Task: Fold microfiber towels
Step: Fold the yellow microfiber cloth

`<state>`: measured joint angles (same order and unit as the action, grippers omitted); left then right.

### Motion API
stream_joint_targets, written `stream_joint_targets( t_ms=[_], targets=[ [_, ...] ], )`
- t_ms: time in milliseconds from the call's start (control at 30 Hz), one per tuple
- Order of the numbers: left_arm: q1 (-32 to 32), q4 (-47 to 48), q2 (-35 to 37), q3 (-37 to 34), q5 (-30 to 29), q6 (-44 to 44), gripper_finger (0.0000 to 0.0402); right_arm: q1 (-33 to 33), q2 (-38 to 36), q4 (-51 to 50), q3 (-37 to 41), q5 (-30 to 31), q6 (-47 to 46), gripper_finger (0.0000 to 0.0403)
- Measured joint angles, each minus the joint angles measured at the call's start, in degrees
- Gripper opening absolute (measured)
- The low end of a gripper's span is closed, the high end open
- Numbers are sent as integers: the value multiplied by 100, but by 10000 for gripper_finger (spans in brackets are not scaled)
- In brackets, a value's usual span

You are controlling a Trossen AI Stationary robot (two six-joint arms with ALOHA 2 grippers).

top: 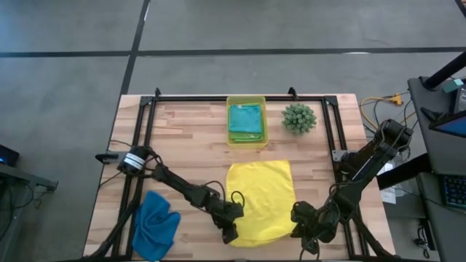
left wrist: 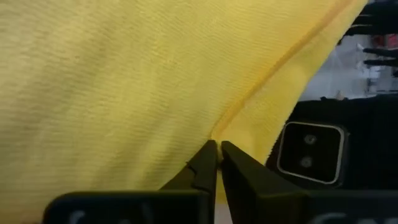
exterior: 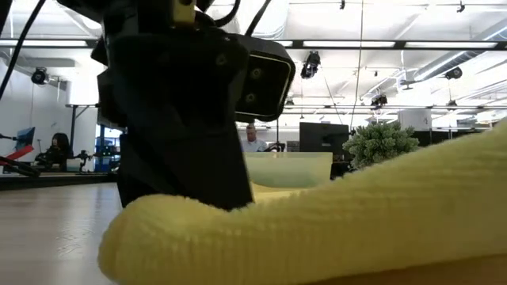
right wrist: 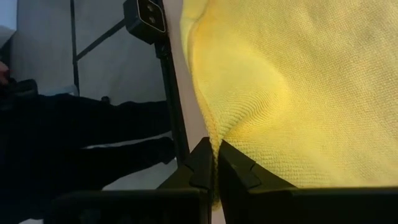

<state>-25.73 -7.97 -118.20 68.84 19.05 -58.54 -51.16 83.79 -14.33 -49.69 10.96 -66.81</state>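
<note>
Yellow towel [top: 259, 198]: spread flat on the wooden table [top: 189, 145], in the middle of the near half, just in front of the bin; its near edge is rumpled where the two grippers meet it.
Left gripper [top: 230, 234]: at the towel's near left corner, fingers pinched together on the yellow edge; the left wrist view shows the two dark fingertips [left wrist: 208, 163] closed with a fold of the cloth between them.
Right gripper [top: 306, 239]: at the towel's near right corner, fingers clamped on that corner; the right wrist view shows the tips [right wrist: 211, 163] meeting on the hem.
Blue towel [top: 156, 224]: lies crumpled near the table's near left corner, apart from the yellow one and beside the left arm.
Bin [top: 247, 121]: translucent yellow-green, at the far middle of the table; holds a teal towel [top: 245, 115] lying on a lime green towel [top: 245, 135], both folded.
Plant [top: 299, 118]: small, round and spiky, just right of the bin.
Low view: the left arm's dark wrist rises behind a raised roll of the yellow cloth; bin and plant show beyond it.
</note>
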Motion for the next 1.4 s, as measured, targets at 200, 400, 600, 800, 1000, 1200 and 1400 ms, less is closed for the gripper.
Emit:
stream_joint_targets(
  t_ms=[200,400,600,800,1000,1200,1400],
  targets=[
    [-53,401,604,-31,-819,634,1,1,0,-10,0,0,90,8],
    [-75,1100,1250,-149,-1668,1130,0,5,0,-46,-2,0,135,8],
    [-75,1667,1588,-192,-2203,1250,0,47,-14,-212,-4,130,225,8],
    [-70,1720,1704,-202,-2745,1309,0,207,-118,-690,-4,259,127,8],
    [-20,2109,2016,-204,-3518,1629,0,446,-275,-1401,-2,256,315,8],
    [275,2512,2265,-267,-3771,2039,0,864,-510,-2020,-2,237,935,8],
    [649,2513,2278,-267,-3808,2505,0,1535,-780,-2436,0,216,1575,8]
  ],
)
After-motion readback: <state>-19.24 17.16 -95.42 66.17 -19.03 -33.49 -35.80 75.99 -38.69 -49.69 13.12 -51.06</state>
